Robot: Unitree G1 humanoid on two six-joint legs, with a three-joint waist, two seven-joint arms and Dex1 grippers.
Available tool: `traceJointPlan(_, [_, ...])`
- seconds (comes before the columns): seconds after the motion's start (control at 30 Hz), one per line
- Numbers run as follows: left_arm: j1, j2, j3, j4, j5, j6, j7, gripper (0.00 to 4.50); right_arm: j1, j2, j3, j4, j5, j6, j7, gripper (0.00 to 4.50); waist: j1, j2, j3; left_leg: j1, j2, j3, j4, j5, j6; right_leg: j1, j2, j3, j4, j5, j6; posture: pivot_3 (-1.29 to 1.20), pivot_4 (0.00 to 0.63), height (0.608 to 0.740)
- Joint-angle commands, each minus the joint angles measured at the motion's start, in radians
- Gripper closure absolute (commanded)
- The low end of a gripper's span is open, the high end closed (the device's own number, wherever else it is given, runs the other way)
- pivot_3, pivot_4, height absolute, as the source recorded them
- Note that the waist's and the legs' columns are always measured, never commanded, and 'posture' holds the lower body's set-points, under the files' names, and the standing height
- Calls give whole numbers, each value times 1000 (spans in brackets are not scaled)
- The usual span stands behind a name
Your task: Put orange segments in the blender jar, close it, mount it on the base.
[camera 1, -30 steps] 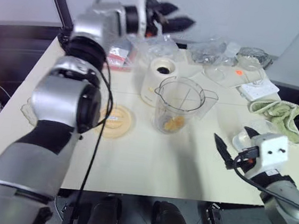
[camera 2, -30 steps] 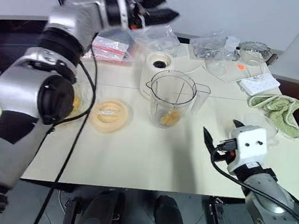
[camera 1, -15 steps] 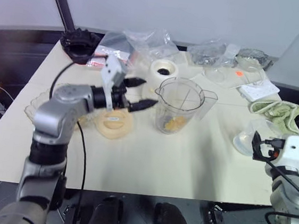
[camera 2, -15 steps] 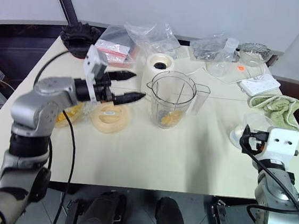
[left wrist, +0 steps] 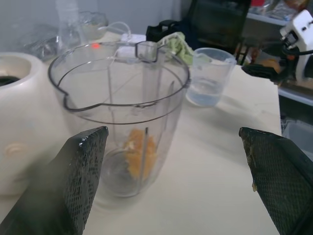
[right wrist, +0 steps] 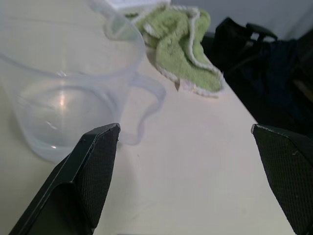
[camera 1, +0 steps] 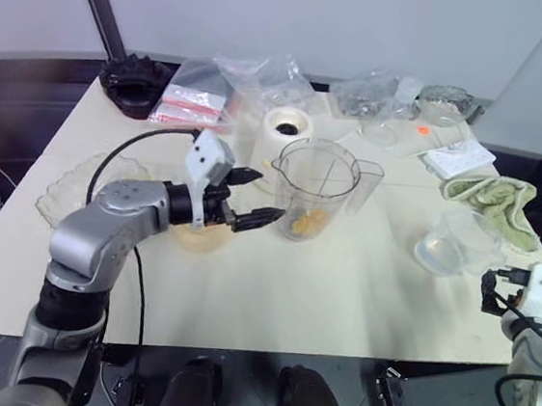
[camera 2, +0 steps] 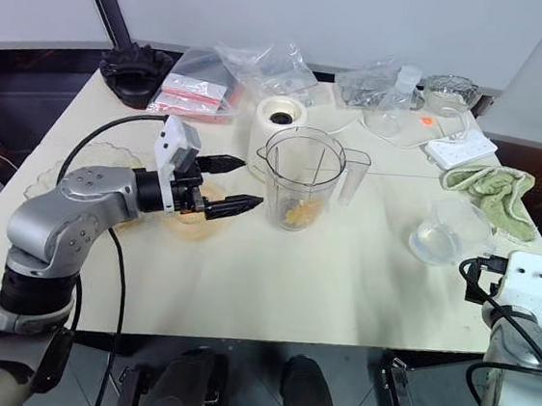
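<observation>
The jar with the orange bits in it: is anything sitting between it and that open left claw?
Nothing visible. The left claw is open and empty, pointing at the jar from its side, with bare table between them. The lid lies under the claw, not in its path; the base stands behind the jar.

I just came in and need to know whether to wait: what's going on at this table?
A two-armed robot is loading a blender. The blender jar stands open on the table with orange segments at its bottom, in front of the base. The left gripper is open and empty beside the jar, above the flat lid. The right gripper is open, near a clear cup. The jar isn't closed or mounted yet.
</observation>
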Motion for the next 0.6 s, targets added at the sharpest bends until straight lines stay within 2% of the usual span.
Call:
traceJointPlan(0.03, [-23,13,-24,-11,-14,-23,-1,30,-42,-10,-20,69,-4,-58,-1,0,-3,0,0,0,0,0,0,0,0,0,0,1,-1,0,0,0,150,740])
traceJointPlan(0.6, [-36,53,-68,-4,-13,-63,13,30,-179,-43,21,362,-15,-219,22,0,-6,1,1,-1,0,1,-2,0,0,-2,1,2,-1,0,0,0,150,740])
